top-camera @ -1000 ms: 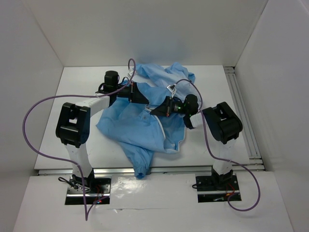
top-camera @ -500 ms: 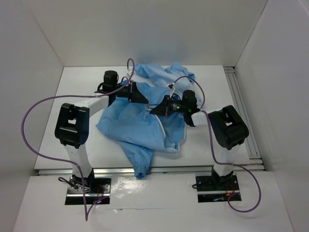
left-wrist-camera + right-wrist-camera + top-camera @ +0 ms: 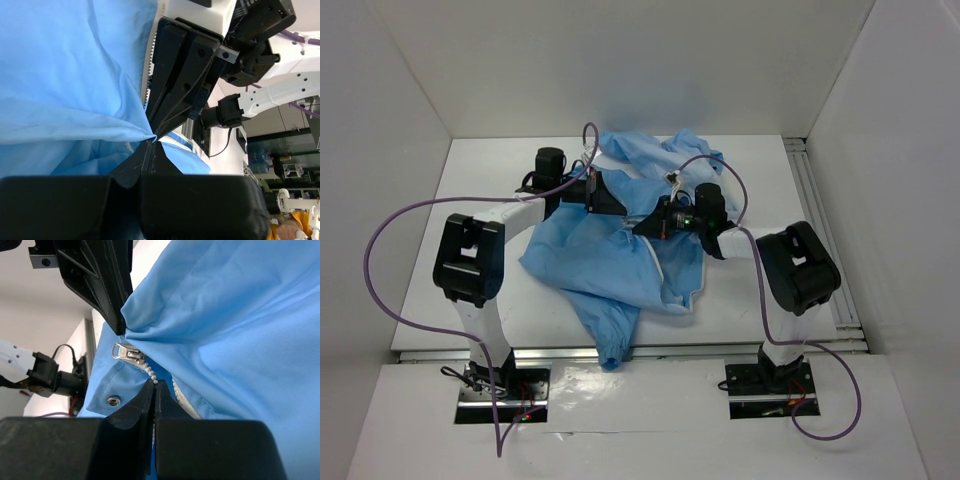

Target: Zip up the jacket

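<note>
Light, floppy jacket (image 3: 610, 265), likely to bunch; the left claw (image 3: 150, 144) pinches its fabric, the right claw (image 3: 153, 385) clamps the zipper edging (image 3: 150, 373) beside the metal slider (image 3: 127, 354), probably the best hold.

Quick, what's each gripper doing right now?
Left gripper: closed, pinching jacket fabric.
Right gripper: closed on the zipper edge, near the slider.
</note>
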Robot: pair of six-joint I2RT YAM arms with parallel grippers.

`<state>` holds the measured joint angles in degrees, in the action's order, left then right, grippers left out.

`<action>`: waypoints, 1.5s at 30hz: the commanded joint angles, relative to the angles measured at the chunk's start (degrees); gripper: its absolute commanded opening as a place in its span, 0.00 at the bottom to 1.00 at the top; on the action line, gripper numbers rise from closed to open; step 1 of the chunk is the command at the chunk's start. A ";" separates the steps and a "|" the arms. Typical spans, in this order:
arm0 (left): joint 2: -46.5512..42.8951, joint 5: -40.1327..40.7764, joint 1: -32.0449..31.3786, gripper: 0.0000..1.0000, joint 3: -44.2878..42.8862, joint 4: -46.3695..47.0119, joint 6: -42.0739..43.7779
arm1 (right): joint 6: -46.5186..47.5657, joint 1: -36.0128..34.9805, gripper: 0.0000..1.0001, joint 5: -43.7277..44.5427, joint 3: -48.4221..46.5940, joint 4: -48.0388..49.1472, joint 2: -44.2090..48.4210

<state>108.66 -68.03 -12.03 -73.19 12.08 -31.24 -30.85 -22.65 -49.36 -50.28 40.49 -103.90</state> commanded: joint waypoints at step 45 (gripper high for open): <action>-4.34 3.87 1.05 0.00 -4.60 -4.25 1.80 | 3.43 -25.51 0.63 71.49 -20.55 -41.45 12.23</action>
<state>107.02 -63.96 -10.96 -75.64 7.16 -31.22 -27.11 -47.18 14.68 -66.96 1.76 -90.28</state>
